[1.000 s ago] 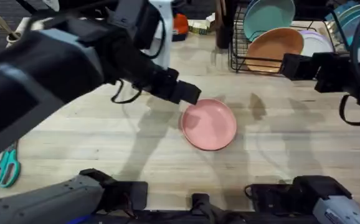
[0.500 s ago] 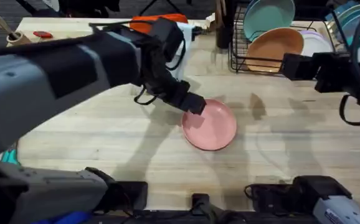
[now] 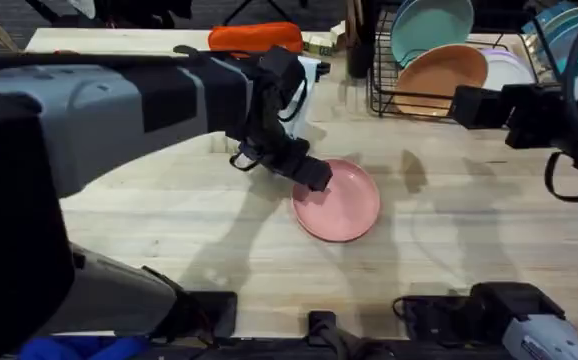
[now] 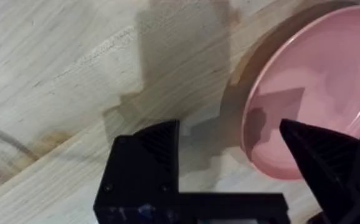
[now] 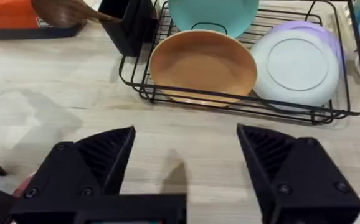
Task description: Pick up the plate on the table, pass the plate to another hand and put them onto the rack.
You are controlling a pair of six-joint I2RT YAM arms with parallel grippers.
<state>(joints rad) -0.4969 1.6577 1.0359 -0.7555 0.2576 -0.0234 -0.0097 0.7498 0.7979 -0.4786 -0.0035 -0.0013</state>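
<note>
The left gripper (image 4: 230,155) is open astride the rim of the plate (image 3: 337,200), which looks stiff, light and slippery, so pinch the rim.

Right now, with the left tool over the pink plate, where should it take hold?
Probably the raised rim on the plate's left edge, coming from above. The plate lies flat on the table, so only the rim offers a lip. The open left tool already straddles it, one finger inside, one outside.
</note>
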